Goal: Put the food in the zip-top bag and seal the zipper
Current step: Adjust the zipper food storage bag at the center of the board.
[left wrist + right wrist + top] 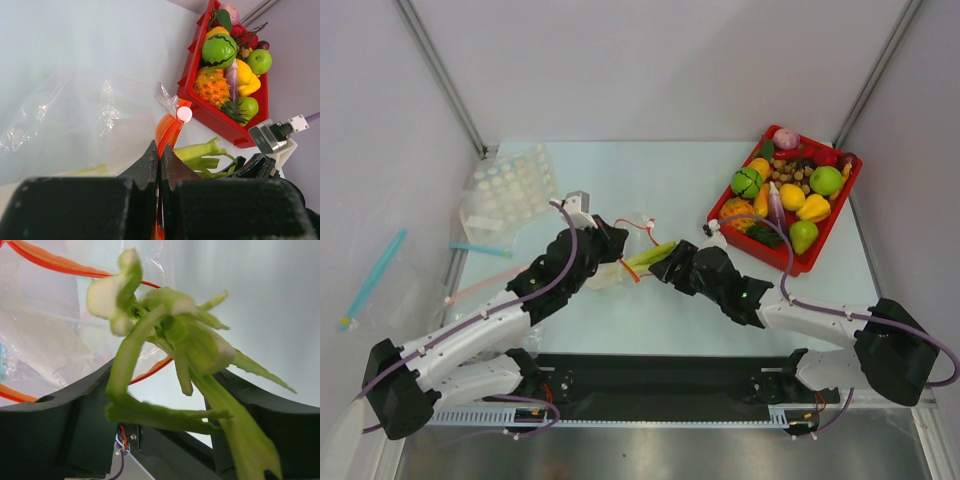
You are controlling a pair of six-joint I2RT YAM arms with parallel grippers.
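One grip: left hand (pixel 160 151) on zipper (pixel 167 132), right hand (pixel 167 407) open around leek (pixel 165 335).

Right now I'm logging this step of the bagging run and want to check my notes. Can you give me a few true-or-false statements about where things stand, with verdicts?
1. The left pincer is shut on the zipper of the zip-top bag. True.
2. The right pincer is empty. True: it is open around the leek, not yet gripping it.
3. The leek lies in the red tray. False: it lies at the bag's mouth, away from the tray.
4. A green pear sits in the red tray. True.
5. The red tray is on the robot's left side. False: it is on the right, beyond the right arm.
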